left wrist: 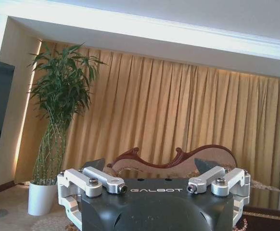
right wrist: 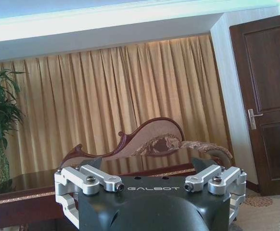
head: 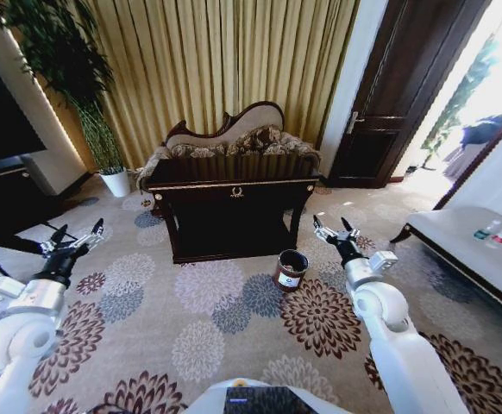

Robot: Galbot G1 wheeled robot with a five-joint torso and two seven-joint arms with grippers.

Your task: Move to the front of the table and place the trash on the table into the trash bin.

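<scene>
Ahead of the robot in the head view, the table (head: 231,205) is standing on the flowered carpet (head: 199,345) before a carved sofa (head: 234,138) and gold curtains (head: 225,60), the trash bin (head: 291,269) is sitting on the floor just off its front right corner, and the left gripper (head: 77,239) and right gripper (head: 337,228) are hovering apart on either side, each with fingers spread and holding nothing. From the left wrist view, the left gripper is pointing at the curtains, a potted plant (left wrist: 58,125) and the sofa back. From the right wrist view, the right gripper is facing the glossy tabletop (right wrist: 24,185), where no trash can be made out, with a dark door (right wrist: 265,101) beside it.
</scene>
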